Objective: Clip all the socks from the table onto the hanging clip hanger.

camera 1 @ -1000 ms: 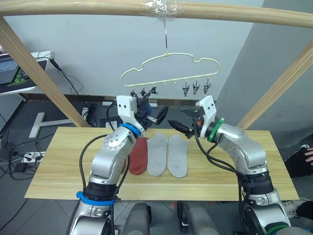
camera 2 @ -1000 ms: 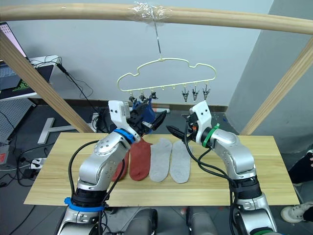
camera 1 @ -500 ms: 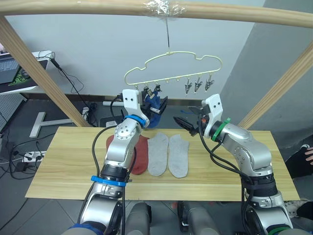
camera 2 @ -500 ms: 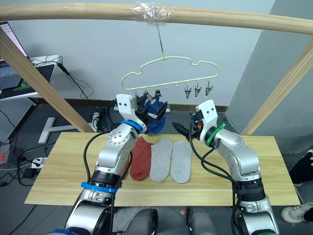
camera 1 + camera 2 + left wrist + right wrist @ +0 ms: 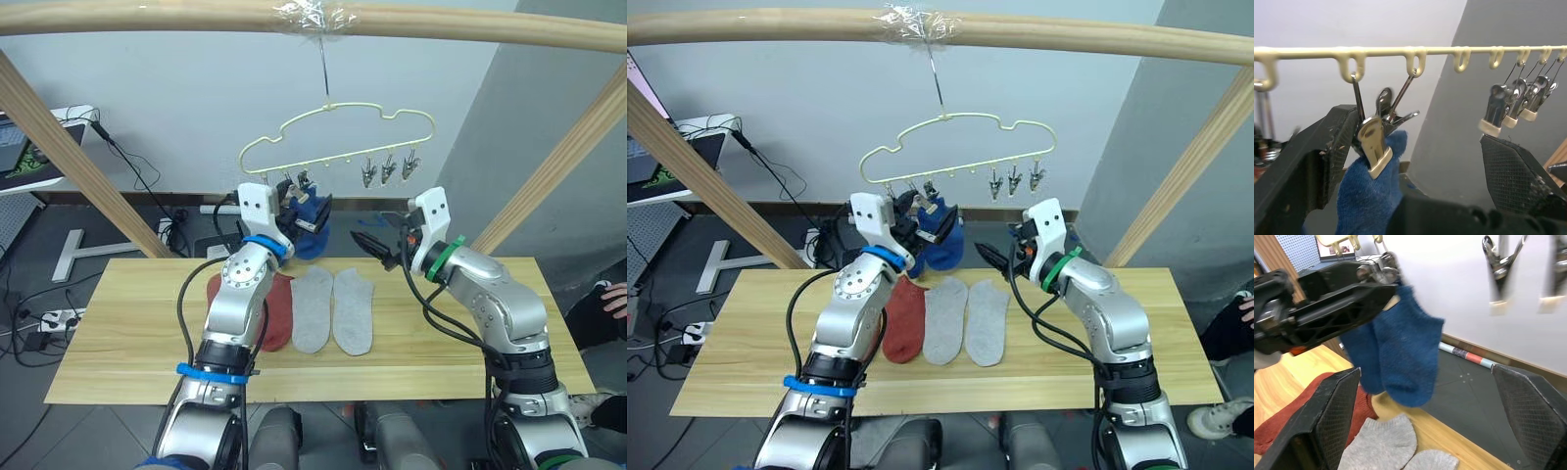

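The pale-yellow clip hanger (image 5: 333, 132) hangs by its hook from the wooden pole. Two blue socks (image 5: 310, 221) hang from its left clips (image 5: 1374, 142). My left gripper (image 5: 312, 206) is raised right at those clips, open, one finger (image 5: 1303, 161) beside the blue sock (image 5: 1369, 198). My right gripper (image 5: 368, 243) hovers open just right of the blue socks (image 5: 1400, 350), above the table (image 5: 118, 333). On the table lie two rust-red socks (image 5: 279, 311) and two grey socks (image 5: 313, 308), side by side; the outer red one is partly behind my left arm.
A thick wooden pole frame (image 5: 196, 15) spans overhead, with slanted legs at both sides. Three free clips (image 5: 389, 166) hang at the hanger's right end. A desk with a laptop (image 5: 15, 147) and floor cables stand to the left. A person's hand (image 5: 615, 299) shows at the right edge.
My left gripper shifted slightly sideways beside a blue sock at the left clips. The sock now hangs from a clip, and the fingers stand apart. The right arm barely moved.
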`<act>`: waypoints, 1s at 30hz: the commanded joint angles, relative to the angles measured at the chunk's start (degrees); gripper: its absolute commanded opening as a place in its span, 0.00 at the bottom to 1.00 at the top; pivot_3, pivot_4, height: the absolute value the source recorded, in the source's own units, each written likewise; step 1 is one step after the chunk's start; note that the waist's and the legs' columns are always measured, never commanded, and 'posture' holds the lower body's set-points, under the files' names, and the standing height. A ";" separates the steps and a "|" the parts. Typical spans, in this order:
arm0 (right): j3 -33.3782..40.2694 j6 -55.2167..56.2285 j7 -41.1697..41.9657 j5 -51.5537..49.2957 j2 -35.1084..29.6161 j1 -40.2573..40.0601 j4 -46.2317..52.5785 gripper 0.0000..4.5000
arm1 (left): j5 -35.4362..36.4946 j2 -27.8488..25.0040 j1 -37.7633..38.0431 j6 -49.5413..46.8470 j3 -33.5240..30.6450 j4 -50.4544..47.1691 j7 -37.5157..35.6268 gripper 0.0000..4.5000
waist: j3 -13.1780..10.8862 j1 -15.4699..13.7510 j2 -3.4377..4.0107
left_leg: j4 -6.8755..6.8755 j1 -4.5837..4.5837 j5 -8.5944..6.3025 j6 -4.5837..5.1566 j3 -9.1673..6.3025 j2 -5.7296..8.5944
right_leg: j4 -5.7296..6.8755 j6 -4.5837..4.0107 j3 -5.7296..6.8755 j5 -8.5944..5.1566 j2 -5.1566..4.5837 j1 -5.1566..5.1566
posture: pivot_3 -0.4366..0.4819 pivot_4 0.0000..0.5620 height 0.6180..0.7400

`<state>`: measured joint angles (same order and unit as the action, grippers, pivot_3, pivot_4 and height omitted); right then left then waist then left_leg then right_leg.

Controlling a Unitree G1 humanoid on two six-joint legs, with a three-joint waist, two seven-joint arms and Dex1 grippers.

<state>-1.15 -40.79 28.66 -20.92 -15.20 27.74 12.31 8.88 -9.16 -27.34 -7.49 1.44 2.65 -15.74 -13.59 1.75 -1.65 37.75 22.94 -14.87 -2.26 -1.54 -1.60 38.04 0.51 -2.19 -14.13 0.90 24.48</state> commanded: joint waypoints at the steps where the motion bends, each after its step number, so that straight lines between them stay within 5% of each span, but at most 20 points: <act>1: 1.30 0.67 -0.19 -1.31 -0.23 0.58 2.38 0.99 | -0.08 -0.55 3.51 -2.06 -0.97 -9.60 1.36 1.00 | 0.00 0.09 0.00 | 0.01 0.00 0.00 0.00 0.01 -0.03 | 0.00 0.00 -0.02 0.00 0.00 0.00 | 0.47 0.36 1.00; 11: 1.52 0.95 1.23 -3.50 -1.24 1.04 3.33 0.99 | -1.51 -0.19 9.83 -5.41 1.59 -20.04 1.99 1.00 | 0.00 0.00 0.00 | 0.10 -0.02 0.00 0.01 0.01 0.02 | 0.02 0.03 -0.01 0.01 0.00 -0.05 | 0.48 0.36 1.00; 30: 2.21 0.22 -0.78 -4.45 -2.01 0.48 4.99 0.99 | -6.86 3.65 -2.30 3.46 2.95 1.49 5.66 1.00 | 0.00 0.08 0.00 | 0.12 -0.02 0.00 0.02 0.02 0.02 | 0.03 0.04 -0.02 0.03 0.02 -0.06 | 0.42 0.36 1.00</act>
<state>-0.18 -40.78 28.16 -24.17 -16.86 28.10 13.91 2.93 -6.05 -28.20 -6.03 5.03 4.60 -11.18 -13.59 1.83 -1.65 37.88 22.92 -14.86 -2.24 -1.52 -1.57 38.07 0.55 -2.21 -14.09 0.92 24.42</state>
